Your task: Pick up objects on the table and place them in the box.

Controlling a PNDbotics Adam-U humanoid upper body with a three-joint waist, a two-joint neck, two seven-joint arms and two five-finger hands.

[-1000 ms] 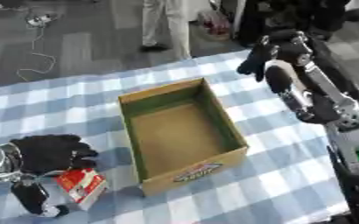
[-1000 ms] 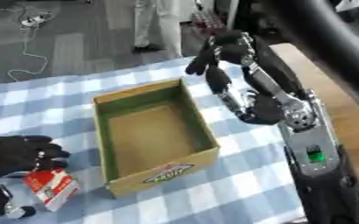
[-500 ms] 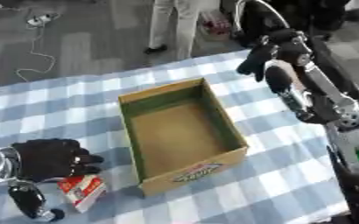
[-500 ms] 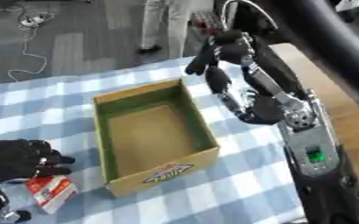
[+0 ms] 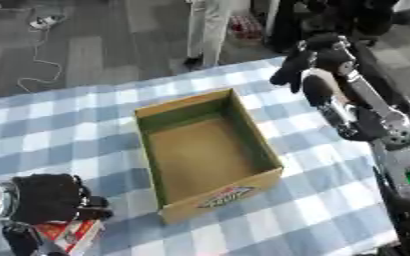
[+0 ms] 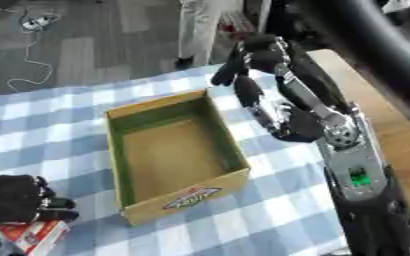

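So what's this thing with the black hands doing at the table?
It is clearing things off the blue-and-white checked tablecloth into the open cardboard box, which has nothing in it yet. Its left hand, near the lower left corner, is on top of a small red and white packet. Its right hand hangs in the air beyond the box's far right corner, holding nothing.

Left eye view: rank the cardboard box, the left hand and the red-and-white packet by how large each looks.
1. Cardboard box, clearly the largest.
2. Left hand, curled over the packet.
3. Red-and-white packet, smallest as seen, though the hand hides part of it and the picture's edge cuts it off, so its full size is unsure.
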